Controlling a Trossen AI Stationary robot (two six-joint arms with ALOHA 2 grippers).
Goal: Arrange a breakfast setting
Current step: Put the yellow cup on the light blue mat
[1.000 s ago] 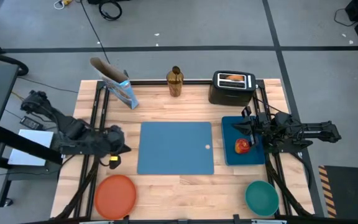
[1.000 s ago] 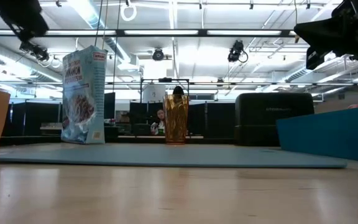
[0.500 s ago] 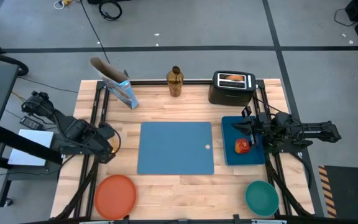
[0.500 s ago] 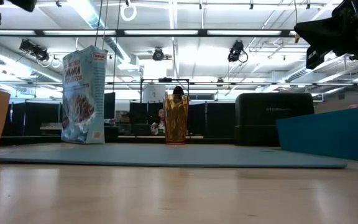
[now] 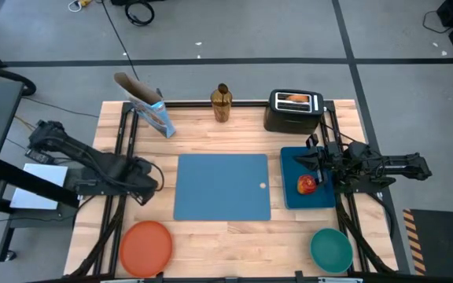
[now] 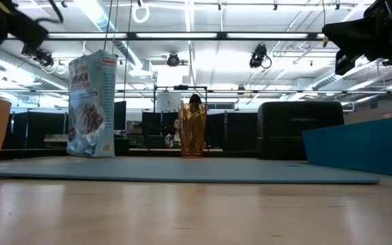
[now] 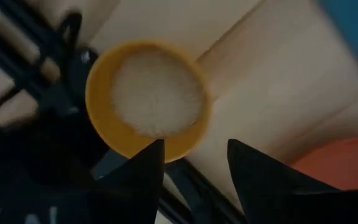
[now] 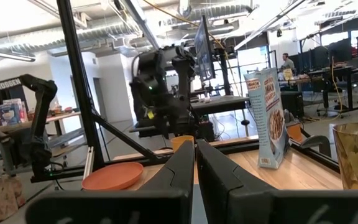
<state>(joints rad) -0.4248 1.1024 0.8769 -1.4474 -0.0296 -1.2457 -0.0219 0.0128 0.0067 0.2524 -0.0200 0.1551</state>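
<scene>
1. The left gripper (image 5: 146, 182) is hanging over the small orange cup (image 7: 146, 99) at the left edge of the bench, just off the left side of the flat blue placemat (image 5: 222, 186); in the left wrist view the cup is sitting upright directly beyond the two dark fingers (image 7: 143, 163), which are spread apart with nothing between them.
2. To do this step well (judging it to be the pick-up of the cup), the open fingers should be straddling one wall of the cup or its whole rim squarely, coming straight down so that neither tip is knocking it toward the black frame rail beside it; closing gently is wise, since a light cup is likely to be tipping or skating on bare wood.
3. The left arm is reaching in from the bench's left side, folded low with its wrist turned downward over the cup.
4. The right gripper (image 5: 314, 161) is waiting over the teal tray at the right edge, near the red apple (image 5: 307, 184); its fingers (image 8: 173, 171) are lying almost together, holding nothing.
5. The orange plate (image 5: 145, 246) is resting at the front left corner, the teal bowl (image 5: 330, 248) at the front right corner, the cereal box (image 5: 154, 112) at the back left, and toast (image 5: 292, 99) is sitting in the toaster at the back edge.
</scene>
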